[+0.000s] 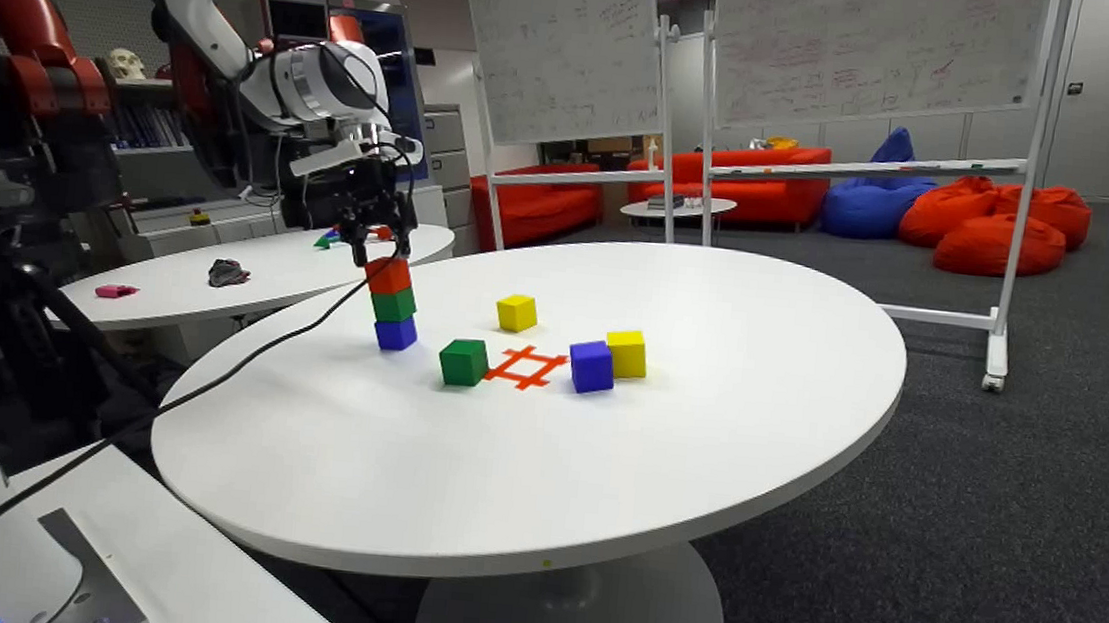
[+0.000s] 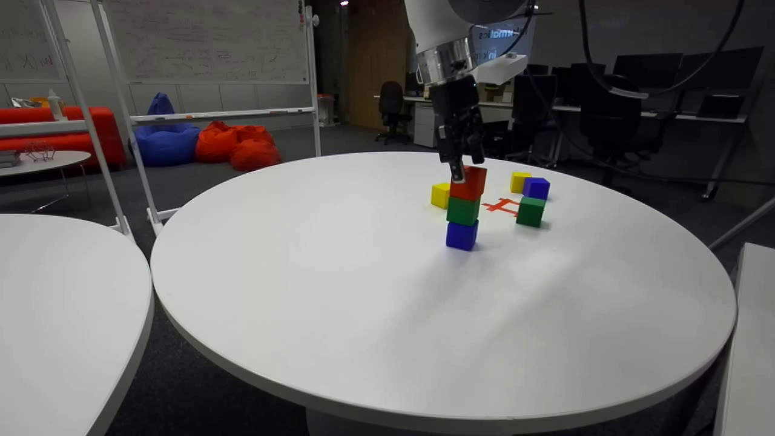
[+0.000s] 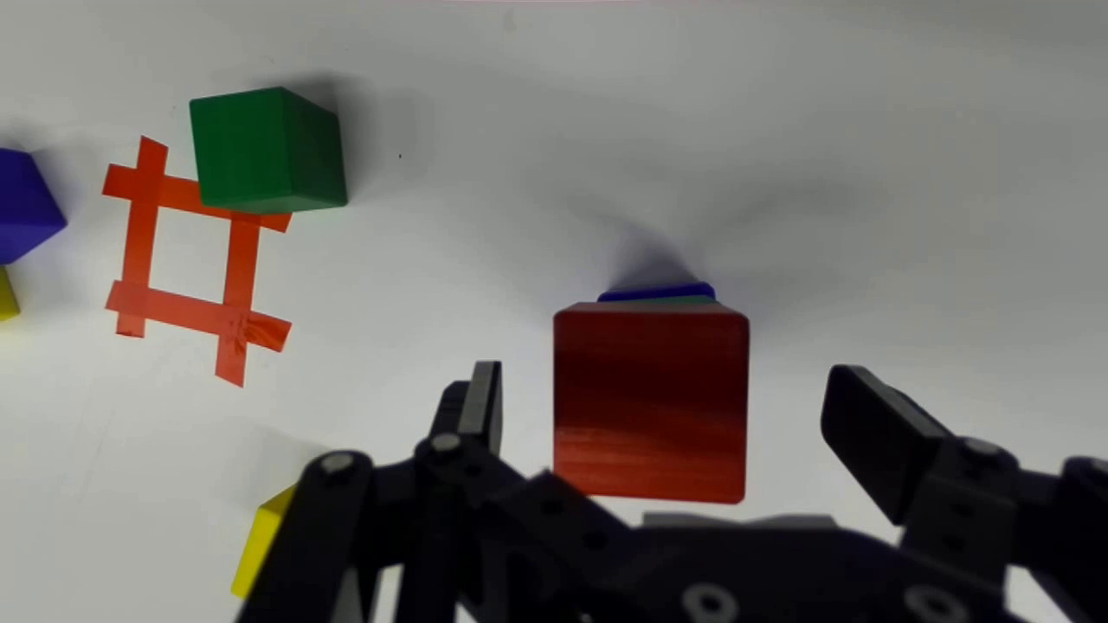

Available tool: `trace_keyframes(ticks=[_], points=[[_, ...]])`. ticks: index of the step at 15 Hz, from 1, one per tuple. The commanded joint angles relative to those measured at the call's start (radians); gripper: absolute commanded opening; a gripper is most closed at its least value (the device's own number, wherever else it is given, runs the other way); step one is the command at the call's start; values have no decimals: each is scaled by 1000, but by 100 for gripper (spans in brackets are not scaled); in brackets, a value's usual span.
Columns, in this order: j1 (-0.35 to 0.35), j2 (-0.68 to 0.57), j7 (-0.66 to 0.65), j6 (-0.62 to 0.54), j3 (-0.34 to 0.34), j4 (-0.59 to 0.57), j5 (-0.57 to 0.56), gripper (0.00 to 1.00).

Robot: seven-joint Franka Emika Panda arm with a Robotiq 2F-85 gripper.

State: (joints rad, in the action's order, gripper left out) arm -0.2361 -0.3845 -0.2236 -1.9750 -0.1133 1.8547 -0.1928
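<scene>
A: State of the gripper (image 3: 665, 407)?
B: Jaws spread wide — one to each side of the red block (image 2: 473, 184), apart from it, nothing held.
A: Beneath the red block?
B: A green block (image 2: 463, 211), then a blue block (image 2: 462, 236) — on the table (image 2: 303, 272).

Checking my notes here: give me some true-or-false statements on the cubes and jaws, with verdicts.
1. The red cube tops a three-cube stack. True.
2. The jaws are clamped on the red cube. False: they stand open, a gap showing on each side.
3. The bottom cube is blue. True.
4. Yellow is the stack's middle color. False: the middle cube is green.
5. The loose blue cube stands beside a yellow cube. True.
</scene>
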Motion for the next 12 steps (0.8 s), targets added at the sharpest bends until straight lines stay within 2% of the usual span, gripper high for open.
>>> trace_keyframes(ticks=[1, 7, 12], points=[[8, 8, 6, 0, 5, 8, 9, 100], [34, 33, 14, -16, 25, 33, 25, 100], [93, 66, 22, -32, 52, 64, 64, 100]])
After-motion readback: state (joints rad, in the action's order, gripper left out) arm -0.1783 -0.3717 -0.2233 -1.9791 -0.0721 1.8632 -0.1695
